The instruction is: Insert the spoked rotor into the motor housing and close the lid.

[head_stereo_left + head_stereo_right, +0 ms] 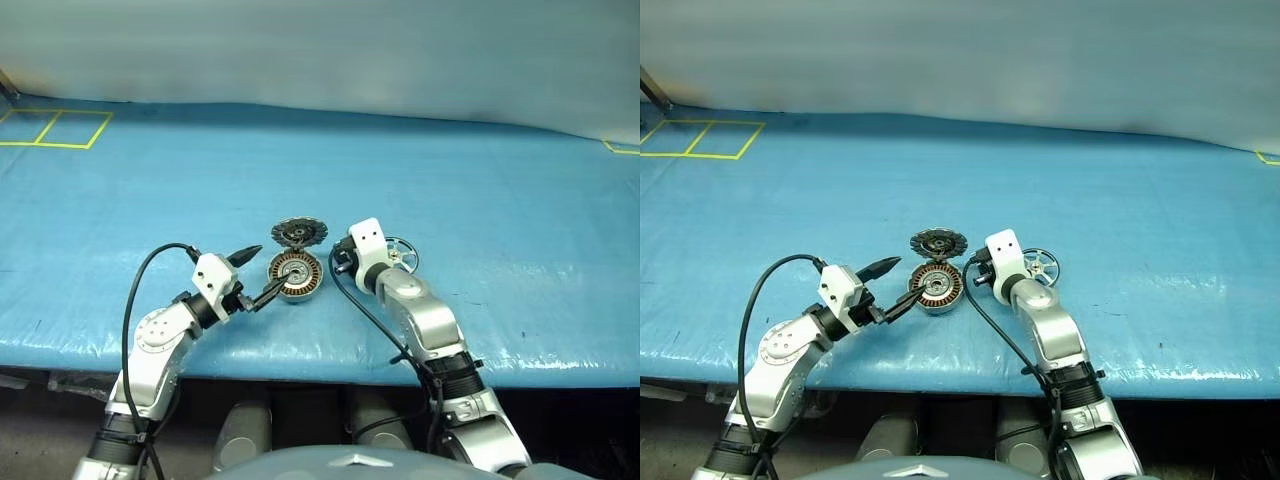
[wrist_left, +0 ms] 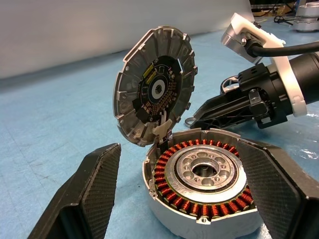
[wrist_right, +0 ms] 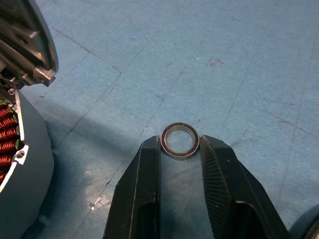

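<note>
Jaws on the right gripper (image 3: 180,149) stand narrow, their tips set on either side of a small dark ring (image 3: 179,141) lying on the blue counter (image 1: 480,180); they look to be touching it, but whether they truly grip it I cannot tell. Those of the left gripper (image 2: 189,199) are spread wide, one finger on each side of the motor housing (image 2: 202,191) without pinching it, and they hold nothing. That housing sits on the counter between the two arms, its copper windings and silver hub bare, the middle empty. Its lid (image 2: 155,92) stands tilted up from the far edge, hinged open. Just beyond the right wrist lies the spoked rotor (image 1: 1041,265), flat on the counter and untouched. By my reading the task is barely begun: the housing is open and ready, yet the rotor must still be picked up, seated over the hub, and the lid swung down.
</note>
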